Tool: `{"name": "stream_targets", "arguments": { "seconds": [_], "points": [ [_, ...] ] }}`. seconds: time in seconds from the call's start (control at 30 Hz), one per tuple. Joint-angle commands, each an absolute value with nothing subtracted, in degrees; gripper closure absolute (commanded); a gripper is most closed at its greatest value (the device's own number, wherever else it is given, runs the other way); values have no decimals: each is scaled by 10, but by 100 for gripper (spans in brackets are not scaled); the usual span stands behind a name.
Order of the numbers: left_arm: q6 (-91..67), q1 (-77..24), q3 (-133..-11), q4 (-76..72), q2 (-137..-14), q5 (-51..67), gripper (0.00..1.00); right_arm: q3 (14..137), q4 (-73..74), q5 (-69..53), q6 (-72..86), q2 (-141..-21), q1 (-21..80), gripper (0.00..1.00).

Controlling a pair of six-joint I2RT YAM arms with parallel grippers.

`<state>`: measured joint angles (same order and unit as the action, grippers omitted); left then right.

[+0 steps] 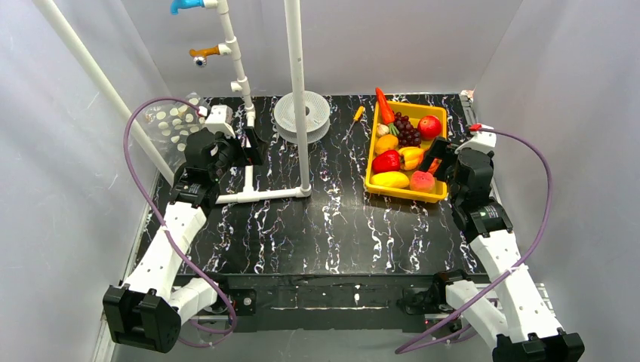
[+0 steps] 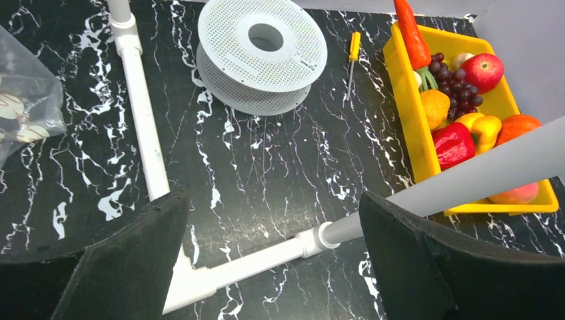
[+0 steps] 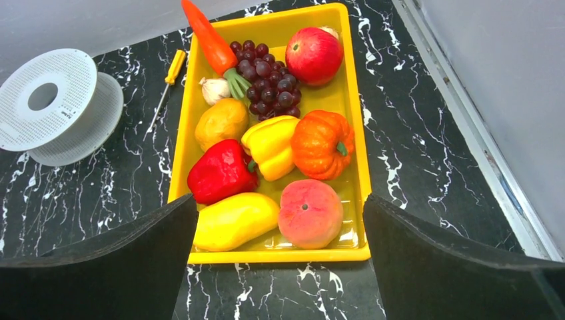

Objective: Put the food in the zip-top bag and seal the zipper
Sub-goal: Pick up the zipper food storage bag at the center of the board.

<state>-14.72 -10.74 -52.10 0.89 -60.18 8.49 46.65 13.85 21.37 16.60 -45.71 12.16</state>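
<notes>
Carrot: long axis 11 to 5 o'clock, orange tip at 11, lying with the other food in the yellow tray.
Bag: crumpled at the table's 10 o'clock (zipper not discernible, left edge cut off).
Left gripper: spread, empty, above the white pipe.
Right gripper: spread, empty, over the tray's near end.

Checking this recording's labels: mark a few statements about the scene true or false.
1. The peach lies in the yellow tray. True.
2. The right gripper is shut on the peach. False: it is open above the tray, holding nothing.
3. The zip-top bag lies at the table's far left. True.
4. The screwdriver lies inside the tray. False: it lies on the table beside the tray.
</notes>
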Motion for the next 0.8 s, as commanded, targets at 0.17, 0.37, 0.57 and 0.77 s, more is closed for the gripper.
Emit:
{"name": "stream_targets", "arguments": {
  "seconds": [0.17,0.37,0.57,0.77],
  "points": [
    [-113,-106,-514,-29,-580,81,1,505,185,221,193,-468,128,0],
    [-128,-106,-510,-20,-581,56,0,519,218,181,199,-480,130,0],
    [-110,-106,-530,41,-594,-10,0,530,254,181,219,-501,130,0],
    [-102,-106,-546,77,-615,-47,1,569,314,120,233,-537,131,0]
  ]
}}
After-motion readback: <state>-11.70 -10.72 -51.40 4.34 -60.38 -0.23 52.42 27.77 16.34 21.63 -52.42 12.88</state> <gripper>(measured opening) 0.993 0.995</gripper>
